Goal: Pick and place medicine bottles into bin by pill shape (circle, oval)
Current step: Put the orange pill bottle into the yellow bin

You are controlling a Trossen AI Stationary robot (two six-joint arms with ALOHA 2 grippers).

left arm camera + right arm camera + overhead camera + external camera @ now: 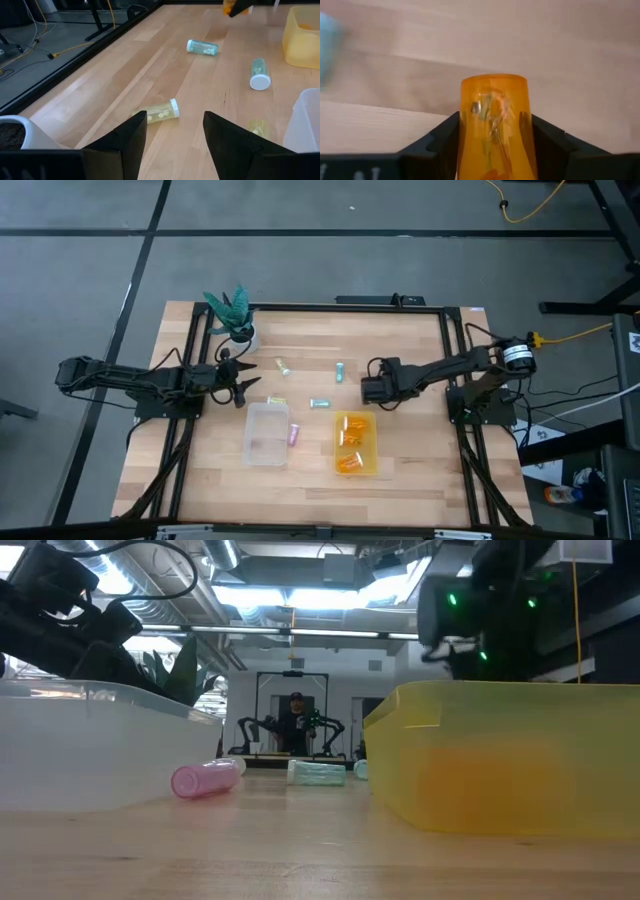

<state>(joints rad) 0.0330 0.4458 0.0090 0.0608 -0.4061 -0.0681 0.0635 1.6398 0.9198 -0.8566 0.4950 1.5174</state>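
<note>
Two bins stand on the desk: one clear bin and one yellow bin.

Five bottles lie loose: a pink one, two teal ones and two yellowish ones.

One orange bottle sits in the right hand.

Orange bottles fill the yellow bin; their number cannot be told.

One potted plant.

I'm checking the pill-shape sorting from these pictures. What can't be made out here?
- Pill shape in the orange bottle held by the right tool: blurred, right wrist view.
- Yellow bin contents: low view, its cloudy wall hides them; high view, too small.
- Pink bottle pills: low view, tinted wall.
- Clear bin: left wrist view, cut off by the edge.
</note>
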